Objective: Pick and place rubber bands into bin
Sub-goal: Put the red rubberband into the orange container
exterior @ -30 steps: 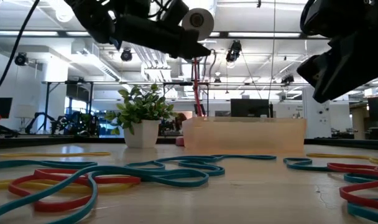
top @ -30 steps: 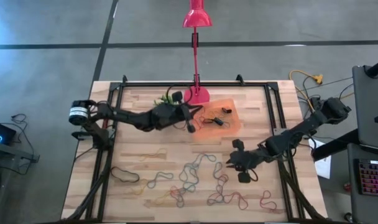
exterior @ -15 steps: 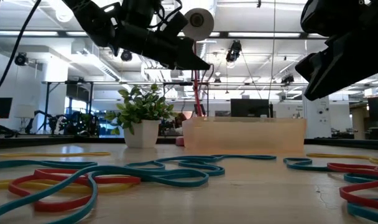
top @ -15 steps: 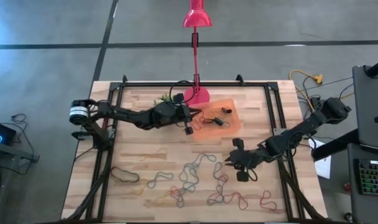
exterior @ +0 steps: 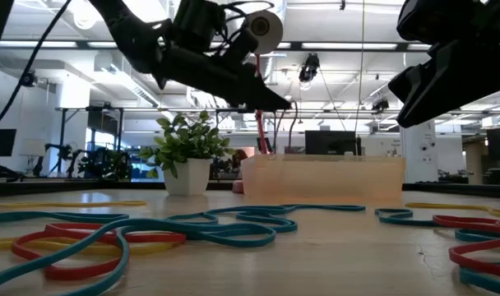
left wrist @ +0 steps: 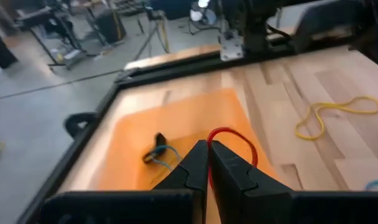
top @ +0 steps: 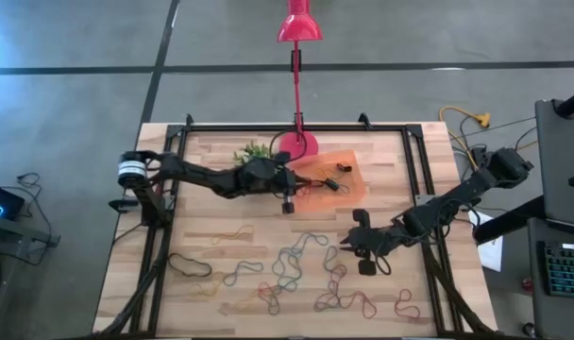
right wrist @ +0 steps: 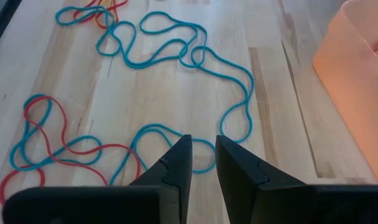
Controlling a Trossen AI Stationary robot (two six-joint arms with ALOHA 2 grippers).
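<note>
Left pincer (top: 287, 202): we see it pinched on a red rubber band (left wrist: 234, 142), over the bin's (top: 348, 189) left edge.
Right pincer (right wrist: 201, 163): narrowly parted, holding nothing, above teal rubber bands (right wrist: 176, 53).
Bin: by the worktop's (top: 211, 246) far edge.

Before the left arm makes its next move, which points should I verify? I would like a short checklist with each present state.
1. Left gripper shut on the thin red rubber band: ok.
2. Left gripper fully over the shallow translucent orange plastic bin: cannot tell.
3. Right gripper open, clear of the bin: ok.
4. All loose blue rubber bands off the wooden table: not ok.
</note>
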